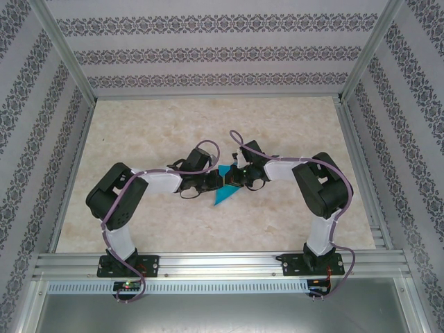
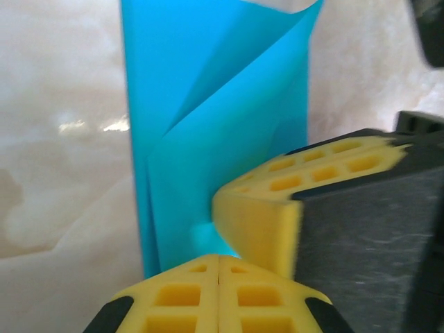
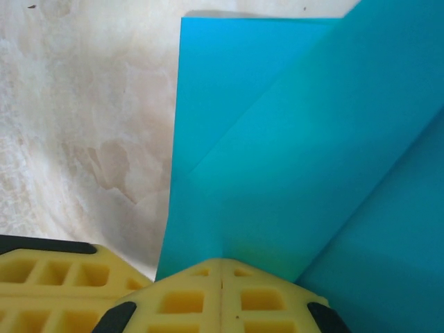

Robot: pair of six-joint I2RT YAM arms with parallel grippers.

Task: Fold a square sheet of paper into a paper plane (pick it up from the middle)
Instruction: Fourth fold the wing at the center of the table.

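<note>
At the near edge of the table [image 1: 173, 125], an aluminium rail [image 1: 222, 263] carries both arm bases, the left one toward the near left corner and the right one toward the near right corner. From there the two arms bend inward and meet at the middle of the table.

The left gripper [image 1: 211, 184] and the right gripper [image 1: 233, 181] come tip to tip there, with the cyan-blue sheet of paper [image 1: 225, 194] between them, its pointed lower part jutting toward the near edge.

In the left wrist view, the left gripper [image 2: 218, 267] has its yellow fingers pressed together and the sheet of paper [image 2: 208, 104] rises from their tips. The sheet is partly folded, with a slanting crease and an overlapping flap. One finger of the right gripper [image 2: 291, 187] lies just beside it, against the paper.

In the right wrist view, the right gripper [image 3: 222, 267] is likewise clamped, the sheet of paper [image 3: 277, 139] fanning out from the seam between its fingers in layered folds. A finger of the left gripper [image 3: 48, 274] sits just to the side.

Beyond the grippers the marbled tabletop runs bare to its far edge, where patterned walls [image 1: 222, 55] stand.
</note>
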